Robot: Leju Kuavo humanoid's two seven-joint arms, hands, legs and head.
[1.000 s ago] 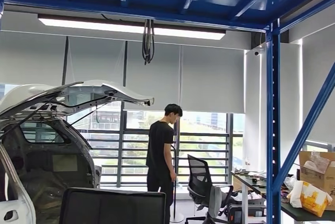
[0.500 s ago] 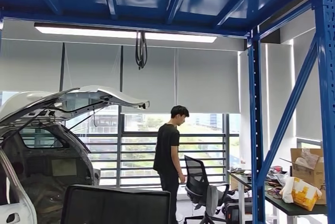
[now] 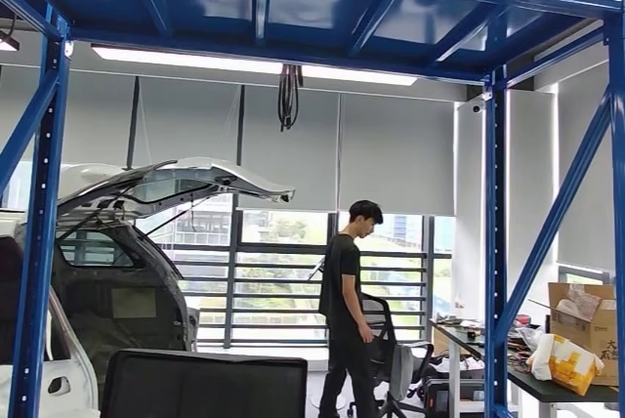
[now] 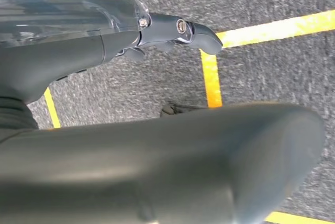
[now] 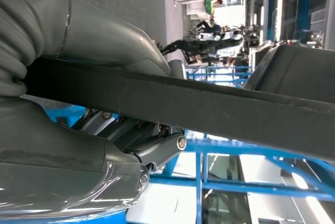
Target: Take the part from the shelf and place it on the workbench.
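View has swung since earlier; right hand [image 5: 118,130] grips flat black stiff panel [image 5: 221,106] by its edge, looks light; left hand [image 4: 169,30] empty, fingers apart.

Right hand [image 5: 118,124] clamped on flat part [image 5: 221,106]; left hand [image 4: 169,30] empty.

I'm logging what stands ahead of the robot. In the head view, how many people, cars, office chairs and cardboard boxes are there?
person: 1
car: 1
office chair: 1
cardboard box: 1
Total: 4
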